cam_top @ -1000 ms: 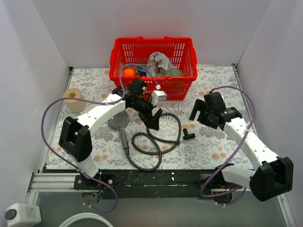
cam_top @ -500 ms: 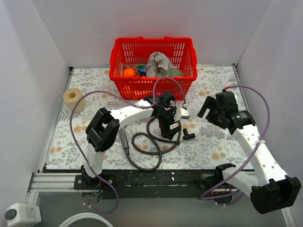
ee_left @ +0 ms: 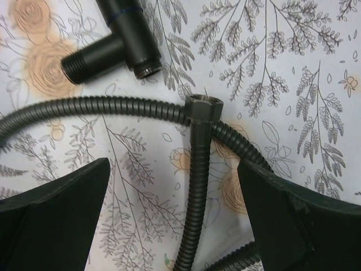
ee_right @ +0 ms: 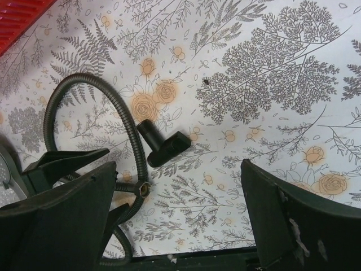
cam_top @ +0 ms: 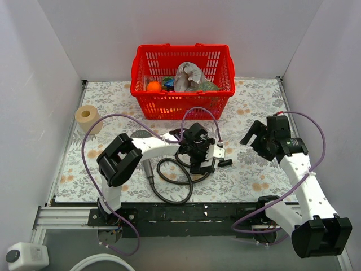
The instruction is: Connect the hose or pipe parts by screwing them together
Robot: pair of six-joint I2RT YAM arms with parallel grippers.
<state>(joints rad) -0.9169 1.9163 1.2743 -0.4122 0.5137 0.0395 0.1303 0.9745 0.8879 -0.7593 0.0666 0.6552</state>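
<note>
Near the middle of the floral-print desk (cam_top: 254, 96), a dark grey, flexible, coiled shower hose (cam_top: 169, 176), flat in loose loops. Just to its left, the straight handle of a grey hand shower (cam_top: 148, 169), pointing towards the near edge; round flat head mostly hidden under the left arm (cam_top: 152, 148). Seen from above, the handle's near end joins the hose.

Left gripper (ee_left: 175, 212) low over the right part of the coil, fingers wide apart, holding nothing. Between them, in the wrist view, a hexagonal end nut (ee_left: 202, 107) of the hose, resting against another stretch of the same hose. Just to the right of that nut, a small black T-shaped threaded fitting (ee_left: 113, 39), lying apart from the hose.

Right gripper (cam_top: 251, 137) well to the right, above bare desk, jaws likewise spread wide with nothing between them, facing the fitting and the coil.

At the far edge, a red plastic basket (cam_top: 169, 104) with mixed items inside. Far left, a beige roll with a hollow core (cam_top: 86, 117), well apart from everything else
</note>
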